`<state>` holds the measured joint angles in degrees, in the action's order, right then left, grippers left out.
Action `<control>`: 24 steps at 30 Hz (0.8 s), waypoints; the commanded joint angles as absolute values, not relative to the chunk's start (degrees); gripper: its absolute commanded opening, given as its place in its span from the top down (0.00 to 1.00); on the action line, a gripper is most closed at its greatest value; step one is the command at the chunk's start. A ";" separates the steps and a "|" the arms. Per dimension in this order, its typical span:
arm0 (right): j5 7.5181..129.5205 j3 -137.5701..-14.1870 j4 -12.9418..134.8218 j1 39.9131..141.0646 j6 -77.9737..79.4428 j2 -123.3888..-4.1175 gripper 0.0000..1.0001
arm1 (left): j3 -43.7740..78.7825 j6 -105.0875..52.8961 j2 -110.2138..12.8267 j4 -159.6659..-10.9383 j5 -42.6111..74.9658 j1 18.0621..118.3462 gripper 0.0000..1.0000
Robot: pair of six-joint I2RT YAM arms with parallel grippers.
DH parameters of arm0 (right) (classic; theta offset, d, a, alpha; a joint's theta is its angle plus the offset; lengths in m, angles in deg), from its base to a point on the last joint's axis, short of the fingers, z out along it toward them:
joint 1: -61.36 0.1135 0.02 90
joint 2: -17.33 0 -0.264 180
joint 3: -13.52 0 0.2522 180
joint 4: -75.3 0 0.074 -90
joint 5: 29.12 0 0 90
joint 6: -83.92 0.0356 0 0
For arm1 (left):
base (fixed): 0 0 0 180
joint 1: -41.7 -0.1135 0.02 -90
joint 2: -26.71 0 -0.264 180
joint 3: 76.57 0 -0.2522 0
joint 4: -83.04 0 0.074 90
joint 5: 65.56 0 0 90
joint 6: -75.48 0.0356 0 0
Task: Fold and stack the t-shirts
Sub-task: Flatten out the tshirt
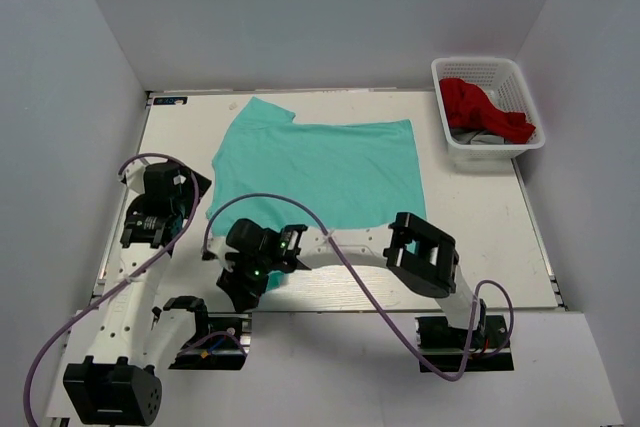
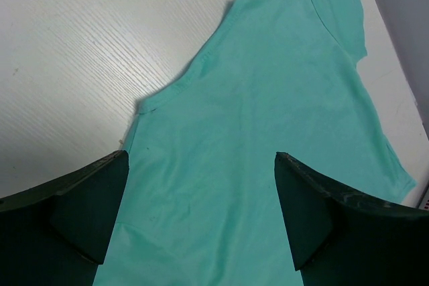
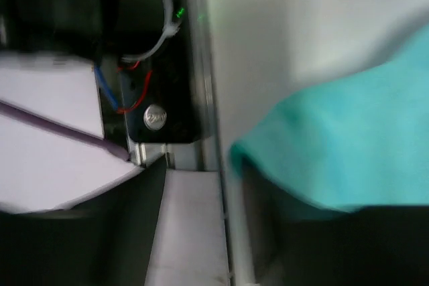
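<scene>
Found turquoise t-shirt (image 1: 320, 172) spread flat on white table (image 1: 480, 247), left of centre. Saw left gripper (image 2: 200, 162) wide open above its left side. Saw right gripper (image 3: 201, 226) at near corner, cloth over one finger (image 3: 348, 252); could not tell grip.

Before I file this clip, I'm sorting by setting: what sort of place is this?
Probably a robot lab cell: a white table boxed by plain grey panels, a turquoise t-shirt, a basket of clothes.

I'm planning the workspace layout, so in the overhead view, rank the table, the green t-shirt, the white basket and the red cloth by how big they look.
Largest to smallest:
1. table
2. green t-shirt
3. white basket
4. red cloth, lying inside the basket
</scene>
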<state>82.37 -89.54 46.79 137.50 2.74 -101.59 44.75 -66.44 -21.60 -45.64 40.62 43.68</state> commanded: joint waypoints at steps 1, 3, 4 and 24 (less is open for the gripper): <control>83.29 -85.26 47.21 140.37 -3.79 -97.11 0.41 | 44.85 -65.49 -22.41 -46.28 39.38 43.46 0.00; 83.64 -83.66 48.43 140.46 -4.06 -94.91 0.10 | 44.32 -65.49 -22.94 -46.28 39.38 43.46 0.00; 84.08 -82.78 48.79 140.38 -4.23 -94.39 0.10 | 44.32 -65.49 -23.47 -46.28 38.86 43.46 0.00; 65.83 -52.11 69.01 122.10 12.98 -70.39 0.10 | 50.56 -50.99 -35.34 -67.55 0.80 44.61 0.00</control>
<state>72.93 -54.92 65.79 124.95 7.72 -73.41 49.36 -52.91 -35.33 -61.51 9.54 44.32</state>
